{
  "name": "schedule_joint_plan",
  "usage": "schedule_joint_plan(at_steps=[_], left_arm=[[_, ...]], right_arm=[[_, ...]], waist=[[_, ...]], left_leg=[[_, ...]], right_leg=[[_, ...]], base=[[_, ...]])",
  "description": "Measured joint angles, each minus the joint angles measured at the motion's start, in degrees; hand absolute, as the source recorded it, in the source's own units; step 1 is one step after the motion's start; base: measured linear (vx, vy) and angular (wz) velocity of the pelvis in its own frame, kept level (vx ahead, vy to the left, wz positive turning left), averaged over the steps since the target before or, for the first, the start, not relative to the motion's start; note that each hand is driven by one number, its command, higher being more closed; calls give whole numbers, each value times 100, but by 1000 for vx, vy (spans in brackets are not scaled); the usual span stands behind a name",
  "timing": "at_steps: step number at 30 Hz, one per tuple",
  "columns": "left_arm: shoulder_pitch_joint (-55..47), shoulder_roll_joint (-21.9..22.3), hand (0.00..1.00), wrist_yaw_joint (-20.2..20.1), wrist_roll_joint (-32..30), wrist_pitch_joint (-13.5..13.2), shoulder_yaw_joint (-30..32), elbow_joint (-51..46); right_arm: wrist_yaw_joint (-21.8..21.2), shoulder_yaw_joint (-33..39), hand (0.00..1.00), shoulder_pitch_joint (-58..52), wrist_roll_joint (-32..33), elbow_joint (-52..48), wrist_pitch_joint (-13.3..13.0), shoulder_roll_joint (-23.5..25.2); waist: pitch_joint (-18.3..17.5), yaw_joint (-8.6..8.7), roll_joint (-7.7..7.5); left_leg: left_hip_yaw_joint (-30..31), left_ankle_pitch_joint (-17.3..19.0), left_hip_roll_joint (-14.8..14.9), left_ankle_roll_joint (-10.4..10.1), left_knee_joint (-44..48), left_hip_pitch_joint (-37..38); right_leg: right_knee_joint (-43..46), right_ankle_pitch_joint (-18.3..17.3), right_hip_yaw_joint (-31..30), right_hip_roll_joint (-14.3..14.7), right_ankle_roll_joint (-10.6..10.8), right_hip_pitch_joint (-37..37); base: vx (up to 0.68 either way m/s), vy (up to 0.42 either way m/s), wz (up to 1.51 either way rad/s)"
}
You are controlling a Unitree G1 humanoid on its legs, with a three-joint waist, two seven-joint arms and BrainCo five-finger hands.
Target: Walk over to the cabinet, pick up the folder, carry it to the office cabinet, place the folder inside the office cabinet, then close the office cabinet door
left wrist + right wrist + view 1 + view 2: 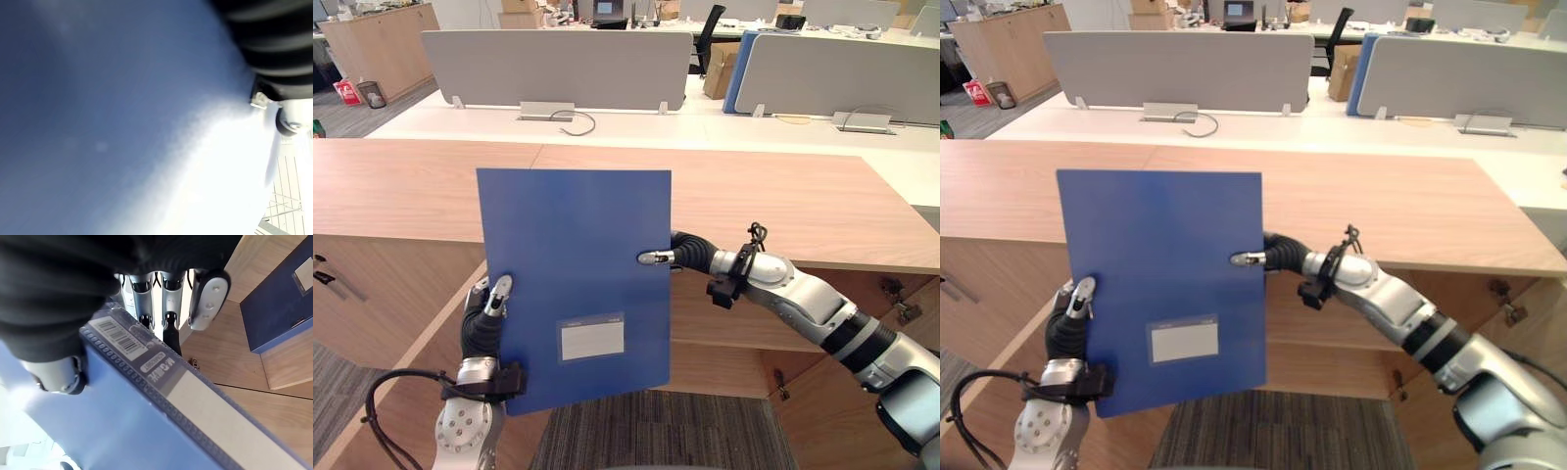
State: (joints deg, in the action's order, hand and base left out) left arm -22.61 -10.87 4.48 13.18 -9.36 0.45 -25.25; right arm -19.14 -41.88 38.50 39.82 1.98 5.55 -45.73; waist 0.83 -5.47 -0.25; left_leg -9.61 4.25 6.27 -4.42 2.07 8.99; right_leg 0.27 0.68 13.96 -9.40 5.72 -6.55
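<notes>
Two-handed hold: the folder (573, 245) was gripped between the left hand (484, 313) and the right hand (680, 253), clear of any surface.
Left hand: its thumb lay on the front cover and its fingers were hidden behind, so it pinched the folder's side edge about halfway up.
Right hand: its thumb pressed the front at the opposite edge, higher up, and its fingers (142, 289) wrapped round the spine, clamping the folder.
Folder: blue and upright, it faced the head camera and spanned the gap from one hand to the other.
Label pocket (592, 338): it sat low on the cover, between the hands and below the right thumb.
Cabinet (783, 206): its wooden surface ran beyond both hands, behind the folder's upper half.
Floor (705, 431): dark carpet lay beneath the hands.
</notes>
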Motion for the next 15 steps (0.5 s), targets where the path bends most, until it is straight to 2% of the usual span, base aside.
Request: schedule_joint_plan(at_steps=[1, 4, 5, 8, 12, 15], left_arm=[[-39, -6, 0, -23, 174, 0, -31, 5], [-84, -68, 0, -339, 1152, -11, -340, 369], [-87, -54, 0, -476, 1511, 4, -464, 725], [-149, 26, 0, -808, 2188, 187, -736, 1724], [-261, 343, 0, -1011, 2564, 445, -693, 2901], [-350, 507, 0, -1085, 2543, 561, -343, 3995]], right_arm=[[4, 81, 100, -20, -178, -12, -13, 58], [215, 1109, 100, -608, -1231, -298, -112, 638], [337, 1494, 100, -889, -1787, -504, -183, 922], [701, 1952, 100, -1308, -3120, -682, -400, 1407], [1055, 2633, 100, -2102, -4061, -970, -495, 1727], [1276, 3042, 100, -2651, -4941, -1188, -714, 1786]], waist=[[-1, 7, 2], [-10, 4, 16], [-14, 24, 22], [-13, 157, 21], [-8, 195, 20], [-8, 272, 20]], left_leg=[[-1, 0, 0, 0, 0, 1], [-6, -1, -1, 1, 0, 1], [-15, 0, -1, 1, 0, 2], [-54, 0, -2, 1, -1, -7], [-135, 2, -11, 2, 0, -81], [-199, 8, -12, 4, 0, -84]], right_leg=[[0, 0, -1, 0, 0, 2], [2, 1, -3, -2, -1, 9], [3, 2, -8, -2, -2, 13], [8, 28, -52, -1, -5, 56], [6, 86, -159, 1, -2, 184], [12, 109, -220, 6, -4, 234]], base=[[0, 0, 0], [0, 0, 0], [0, 0, 0], [0, 0, -7], [-21, 13, -14], [-34, 17, -10]])
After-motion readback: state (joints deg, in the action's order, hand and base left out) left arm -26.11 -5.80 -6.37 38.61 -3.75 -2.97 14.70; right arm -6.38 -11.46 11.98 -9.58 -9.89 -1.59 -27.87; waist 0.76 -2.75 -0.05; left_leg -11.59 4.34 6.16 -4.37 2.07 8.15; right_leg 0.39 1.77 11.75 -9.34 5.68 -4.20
